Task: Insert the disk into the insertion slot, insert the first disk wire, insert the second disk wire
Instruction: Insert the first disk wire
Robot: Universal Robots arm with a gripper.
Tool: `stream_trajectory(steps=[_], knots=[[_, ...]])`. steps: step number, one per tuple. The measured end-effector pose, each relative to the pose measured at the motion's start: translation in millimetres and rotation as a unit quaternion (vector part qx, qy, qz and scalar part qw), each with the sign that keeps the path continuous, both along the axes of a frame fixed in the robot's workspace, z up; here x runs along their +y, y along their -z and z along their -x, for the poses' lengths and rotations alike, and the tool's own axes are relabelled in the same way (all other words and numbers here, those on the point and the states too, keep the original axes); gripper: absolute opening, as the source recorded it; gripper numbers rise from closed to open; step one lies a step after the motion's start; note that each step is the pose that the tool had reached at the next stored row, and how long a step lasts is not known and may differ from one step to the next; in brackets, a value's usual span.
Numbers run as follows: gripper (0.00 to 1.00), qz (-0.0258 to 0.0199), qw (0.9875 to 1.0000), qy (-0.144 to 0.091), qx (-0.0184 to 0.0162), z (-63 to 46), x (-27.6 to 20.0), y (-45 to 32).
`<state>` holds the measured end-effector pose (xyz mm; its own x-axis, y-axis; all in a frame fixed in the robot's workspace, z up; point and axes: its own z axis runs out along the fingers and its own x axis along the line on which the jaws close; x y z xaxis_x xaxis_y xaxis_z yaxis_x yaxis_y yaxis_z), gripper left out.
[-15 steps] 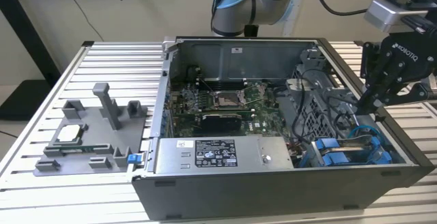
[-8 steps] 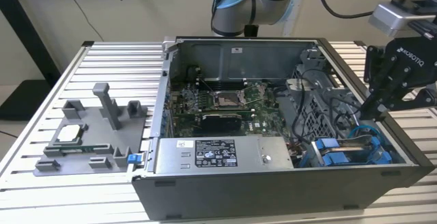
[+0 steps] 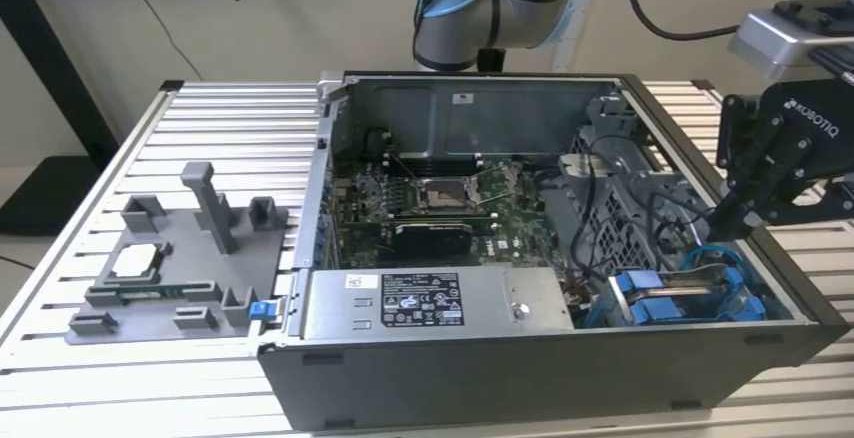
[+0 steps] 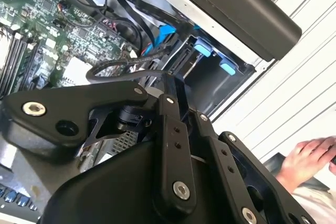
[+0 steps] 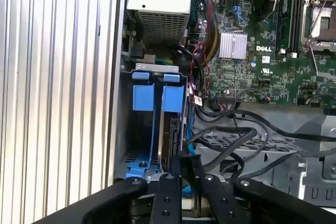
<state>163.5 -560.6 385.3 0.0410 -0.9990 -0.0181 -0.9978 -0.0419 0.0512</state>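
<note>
Exterior view: ribbed metal table (image 3: 220,118), beige wall (image 3: 307,18)

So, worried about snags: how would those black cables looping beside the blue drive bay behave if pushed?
Likely floppy: the black looping cables hang in loose curves, so they'd probably bend aside. Their ends seem plugged in, so they might spring back.
</note>
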Motion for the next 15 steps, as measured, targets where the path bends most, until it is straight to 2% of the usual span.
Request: stream_trajectory(steps=[5,15], knots=[[0.00,-0.0001,1.0000,0.000,0.0000,0.0,-2.9,1.2],[0.00,-0.0003,1.0000,0.004,0.0004,0.1,-3.0,10.3]])
